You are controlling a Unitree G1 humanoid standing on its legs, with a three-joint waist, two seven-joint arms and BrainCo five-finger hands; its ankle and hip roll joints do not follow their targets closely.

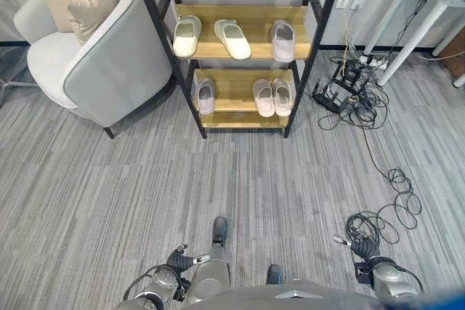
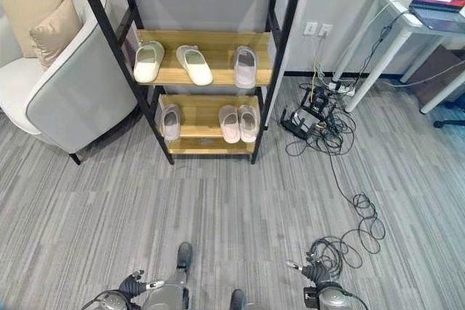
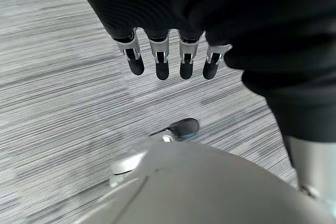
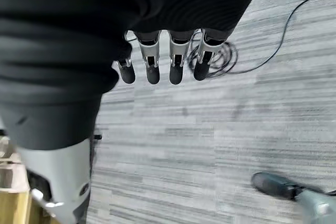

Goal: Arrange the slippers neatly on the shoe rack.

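Six pale slippers on the black-framed wooden shoe rack (image 1: 240, 52).

We count three on the upper shelf: two cream slippers (image 1: 186, 36) and one lilac slipper (image 1: 282, 40); three pinkish slippers (image 1: 264, 96) sit below. Our left robot hand (image 3: 160, 51) and right robot hand (image 4: 163, 59) hang relaxed, fingers straight, holding nothing.

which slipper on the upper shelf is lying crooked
The middle cream slipper on the upper shelf: it lies at a slant, while its two neighbours point straight back.
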